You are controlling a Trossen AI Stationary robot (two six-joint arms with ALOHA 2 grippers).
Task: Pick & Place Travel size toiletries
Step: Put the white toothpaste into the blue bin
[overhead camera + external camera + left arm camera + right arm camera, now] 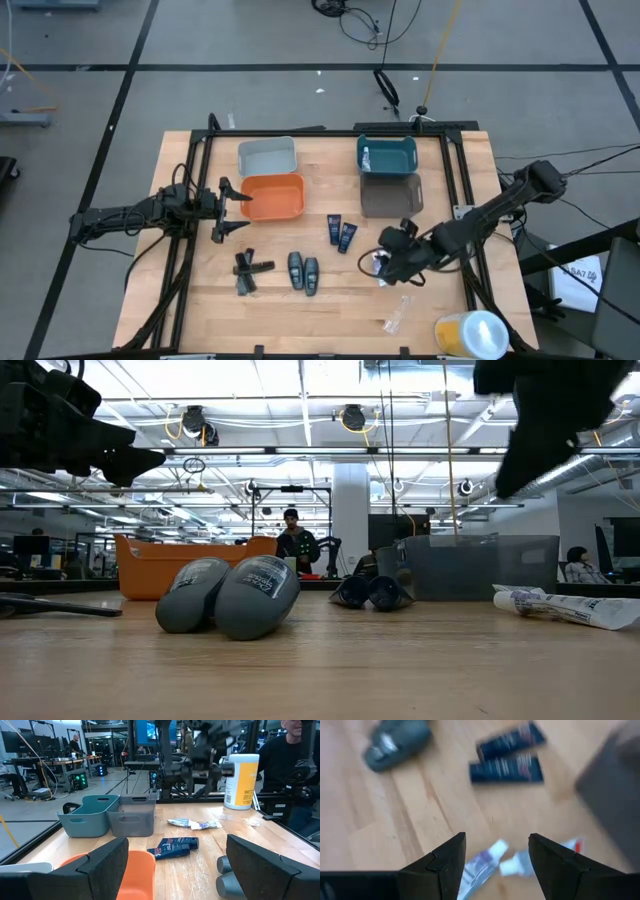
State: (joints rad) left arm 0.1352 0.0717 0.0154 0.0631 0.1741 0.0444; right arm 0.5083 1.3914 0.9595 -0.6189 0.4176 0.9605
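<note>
Bright, even light falls from ceiling strip lamps (300, 422) (they glare white in the low view). Shadows around the orange bin (272, 196) are soft. The right wrist view is motion-blurred throughout.

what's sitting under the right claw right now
The open right claw hovers above two silvery-white tubes lying on the wooden table. Both tubes are partly hidden by the fingers, so their full length can't be seen.

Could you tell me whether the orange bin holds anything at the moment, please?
Empty, as far as the high view shows: the orange bin shows only bare orange floor. The low view sees only its outer wall.
</note>
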